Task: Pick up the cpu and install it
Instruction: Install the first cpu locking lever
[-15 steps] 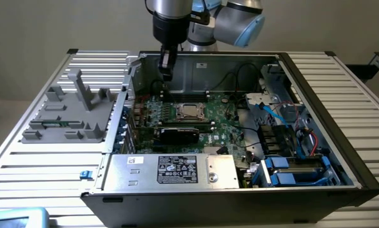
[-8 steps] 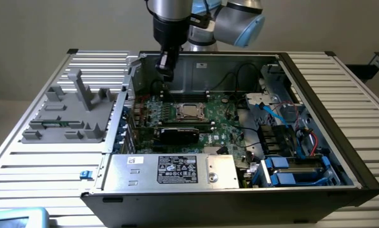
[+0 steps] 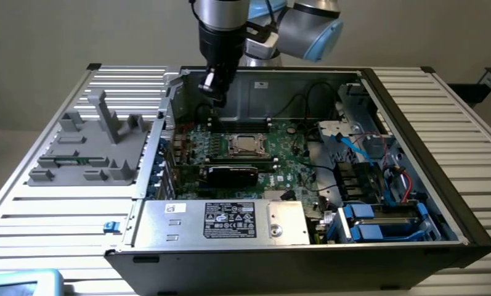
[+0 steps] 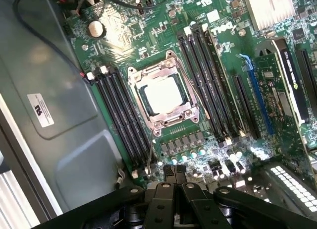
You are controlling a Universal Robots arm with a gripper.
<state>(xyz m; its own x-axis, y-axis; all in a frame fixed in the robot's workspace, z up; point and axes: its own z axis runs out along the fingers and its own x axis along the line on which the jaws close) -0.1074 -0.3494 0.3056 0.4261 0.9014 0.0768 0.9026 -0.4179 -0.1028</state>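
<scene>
One cpu (image 4: 163,96) lying in the socket (image 4: 169,122), closed tool (image 3: 218,97) above — well apart

An open case (image 3: 286,92) lies on a slatted table (image 3: 48,216), with a grey fixture (image 3: 89,148) beside it at the exterior view's left. Inside: green motherboard (image 3: 299,163), black graphics card (image 3: 233,174), silver power supply (image 3: 220,220), blue drive caddies (image 3: 373,225). Black memory slots (image 4: 121,115) run in rows; a coin battery (image 4: 95,28) sits near them.

Slatted table (image 3: 56,213) under open computer case (image 3: 228,271), grey fixture (image 3: 89,148)
</scene>
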